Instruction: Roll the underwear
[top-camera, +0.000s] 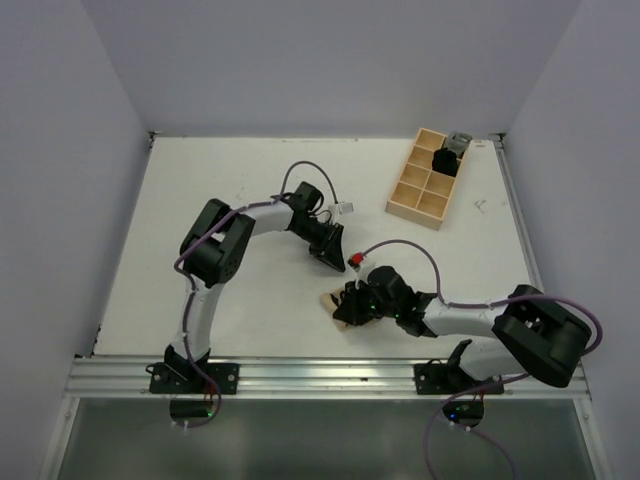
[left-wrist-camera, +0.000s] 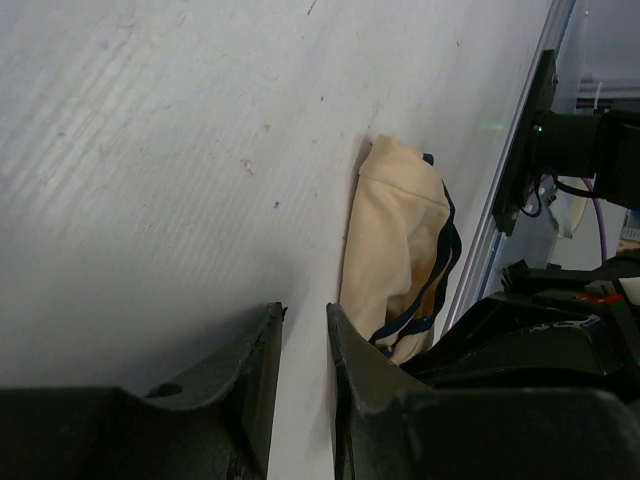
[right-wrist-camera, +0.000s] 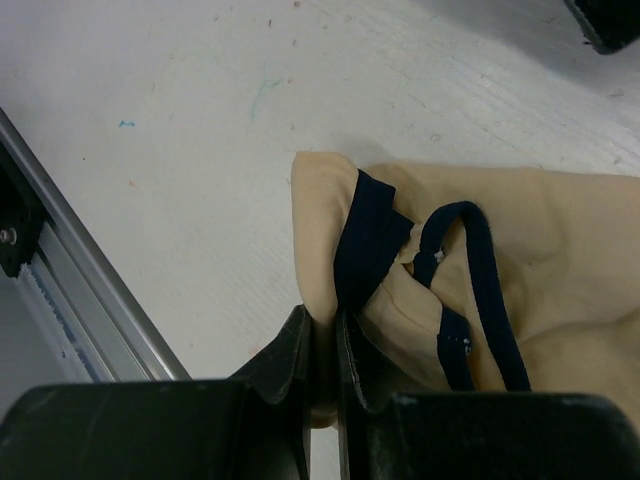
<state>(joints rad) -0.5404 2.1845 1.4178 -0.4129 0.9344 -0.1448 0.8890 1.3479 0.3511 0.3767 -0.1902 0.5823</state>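
1. While the overhead view hides most of the underwear under the right gripper, leaving only tan slivers at centre frame, both wrist views show the garment plainly.
2. At the bottom centre of the right wrist view, the right gripper has its two black fingers pressed together on a fold of the tan edge. The underwear spreads toward the right side of that frame, lying on the table.
3. At the bottom of the left wrist view, the left gripper has its fingers narrowly parted. White table shows in the gap and nothing is held. The underwear lies near, at centre right.
4. Only the overhead view shows the wooden tray at upper right, well apart from the garment, with a dark object in one compartment.
5. A metal rail crosses the lower left of the right wrist view, near the garment. In the overhead view, bare table stretches toward the upper left.
6. The cloth is soft, matt and creased. Its dark navy trim forms a flat band and a thin loop. The tabletop is white, faintly ridged and scuffed, and the fingers look like hard black plastic.
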